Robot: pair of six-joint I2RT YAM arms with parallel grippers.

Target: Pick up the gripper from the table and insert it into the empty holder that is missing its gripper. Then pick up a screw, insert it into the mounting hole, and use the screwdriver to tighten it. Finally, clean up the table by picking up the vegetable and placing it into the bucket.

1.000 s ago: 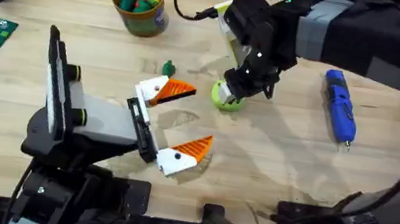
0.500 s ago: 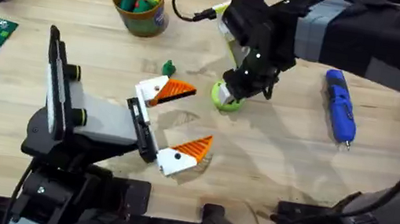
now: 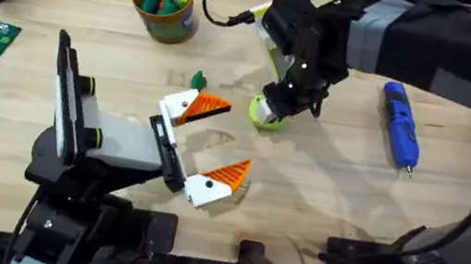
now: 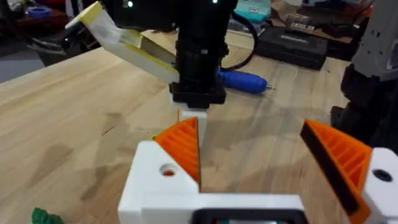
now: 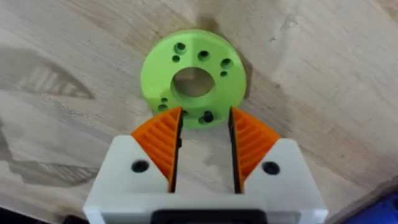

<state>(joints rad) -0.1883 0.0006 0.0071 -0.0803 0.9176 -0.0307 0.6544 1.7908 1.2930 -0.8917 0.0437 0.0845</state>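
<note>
The right gripper (image 5: 204, 146) points straight down at the lime-green disc (image 5: 193, 78) near the middle of the table (image 3: 331, 179), its orange pads (image 5: 163, 143) a narrow gap apart, straddling the near rim of the disc; whether they pinch it cannot be told. The left gripper (image 3: 215, 140) lies low over the table to the left of the disc, its white fingers with orange pads (image 3: 211, 105) spread wide and holding nothing. The small dark-green vegetable (image 3: 198, 79) sits on the wood just beyond the left gripper's far finger, apart from it. The yellow-orange bucket (image 3: 164, 7) with a green band stands at the far left-centre, with coloured toy pieces inside. The blue screwdriver (image 3: 399, 125) lies on the right side of the table, tip toward the near edge, well apart from both grippers
</note>
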